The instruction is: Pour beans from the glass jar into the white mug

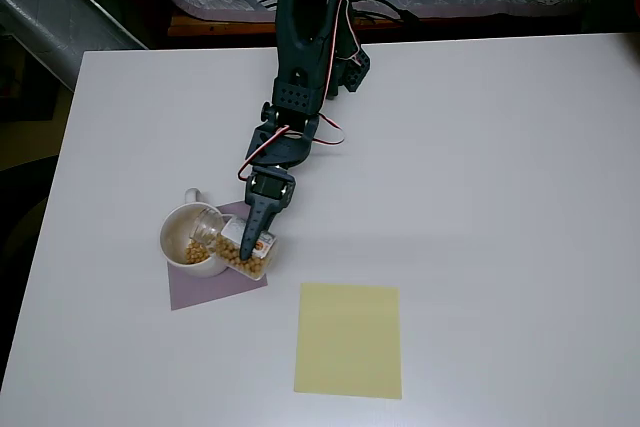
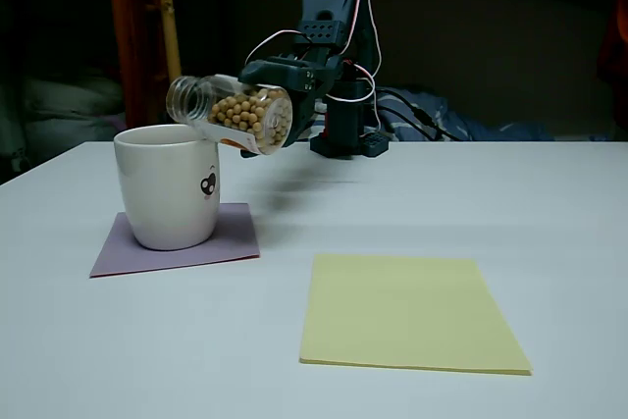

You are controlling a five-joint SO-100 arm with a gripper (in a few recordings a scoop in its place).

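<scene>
Glass jar (image 2: 234, 115) clamped in the jaws (image 1: 254, 245), closed on its body; tipped nearly flat, mouth over the rim of the white mug (image 2: 169, 186), so beans (image 2: 247, 115) can roll out and fall inside; most lodged toward the jar's base, some already in the mug in the overhead view (image 1: 196, 250). Mug parked on a purple mat (image 2: 177, 244) on the white desk (image 2: 549, 203); yellow sheet (image 2: 407, 311) lying apart, unused. Likely needs more tilt to empty.
</scene>
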